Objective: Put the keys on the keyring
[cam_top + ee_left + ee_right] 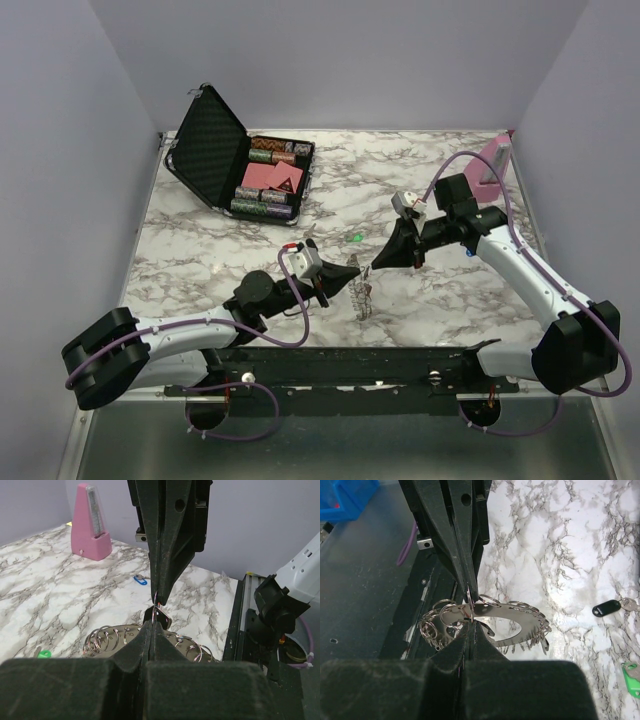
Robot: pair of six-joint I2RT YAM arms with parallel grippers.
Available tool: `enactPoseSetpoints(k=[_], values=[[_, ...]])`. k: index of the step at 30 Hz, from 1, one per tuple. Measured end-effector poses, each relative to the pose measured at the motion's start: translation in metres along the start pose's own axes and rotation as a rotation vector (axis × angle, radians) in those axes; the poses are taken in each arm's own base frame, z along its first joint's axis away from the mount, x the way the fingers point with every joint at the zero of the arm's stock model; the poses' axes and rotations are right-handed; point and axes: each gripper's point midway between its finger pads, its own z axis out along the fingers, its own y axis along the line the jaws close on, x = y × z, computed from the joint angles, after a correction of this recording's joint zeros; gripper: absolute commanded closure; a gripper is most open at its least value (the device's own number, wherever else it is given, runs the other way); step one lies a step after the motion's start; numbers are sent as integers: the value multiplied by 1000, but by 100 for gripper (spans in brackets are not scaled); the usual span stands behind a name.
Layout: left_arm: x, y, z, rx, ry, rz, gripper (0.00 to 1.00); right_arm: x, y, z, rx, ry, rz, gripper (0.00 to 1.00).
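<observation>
Frankly hard to read at the pinch itself: just a sliver of thin ring, reddish in the left wrist view, squeezed between the tips of the left gripper (153, 630) and the right gripper (469, 630), both clamped fully closed and meeting nose to nose on it. Impossible to call that red tint key or glint. From above, little more than a small silvery tangle for the keyring (520, 625), hanging just under those tips, well apart from the pink stand (491, 165), toward the near edge. Closer in, a flat shiny plate, open in the middle, fringed with many small split rings, its near part cut off behind dark fingers. Loose on the marble table (200, 250): blue key (141, 580) between stand and keyring; green key (632, 672) farther from the stand, clipped by the frame edge; black key (606, 609) caught by the right wrist view only, distance from the stand not judgeable.
</observation>
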Motion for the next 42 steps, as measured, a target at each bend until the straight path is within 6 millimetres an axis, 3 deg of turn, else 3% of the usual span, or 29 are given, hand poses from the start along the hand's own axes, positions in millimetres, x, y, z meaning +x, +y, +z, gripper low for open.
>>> enactPoseSetpoints(k=[36, 42], values=[[2, -2, 0, 15, 6, 11, 100, 1, 2, 3, -19, -13, -7, 100], [15, -3, -16, 80, 32, 145, 100, 8, 11, 2, -43, 5, -66, 100]])
